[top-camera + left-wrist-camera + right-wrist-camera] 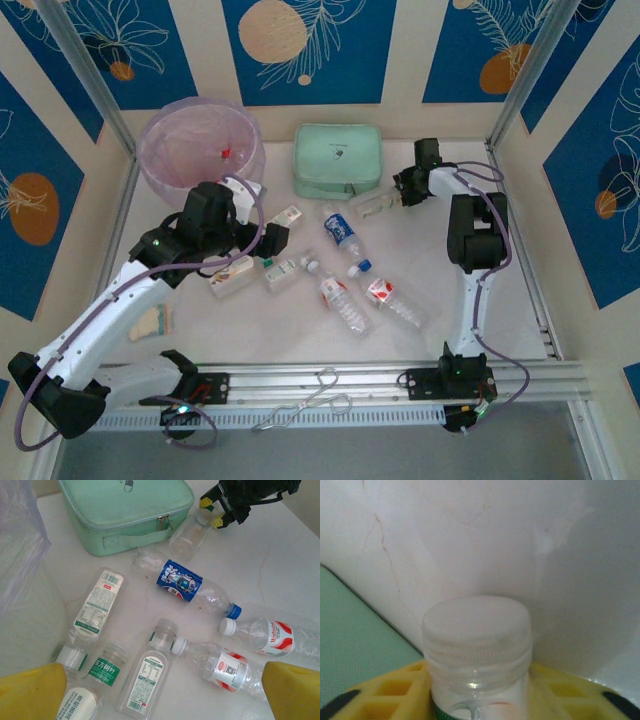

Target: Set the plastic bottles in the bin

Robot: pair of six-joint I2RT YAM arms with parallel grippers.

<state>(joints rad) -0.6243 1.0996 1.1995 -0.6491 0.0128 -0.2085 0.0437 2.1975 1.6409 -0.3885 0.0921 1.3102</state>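
Obs: right fingers (385, 695) clenched on white-capped bottle (477, 645) at the neck, 1 o'clock, beside mint case (338, 160). Left fingers (30, 690) spread, empty, above loose bottles (342, 233) at table (430, 290) centre. Bin (150, 165) at 11 o'clock. Judgement: lift well up before swinging across, to clear the case.

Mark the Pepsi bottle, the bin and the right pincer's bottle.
Pepsi bottle (180, 582): left wrist view, blue label.
bin (175, 140): top external view, inner wall.
white-capped bottle (476, 625): right wrist view, cap.
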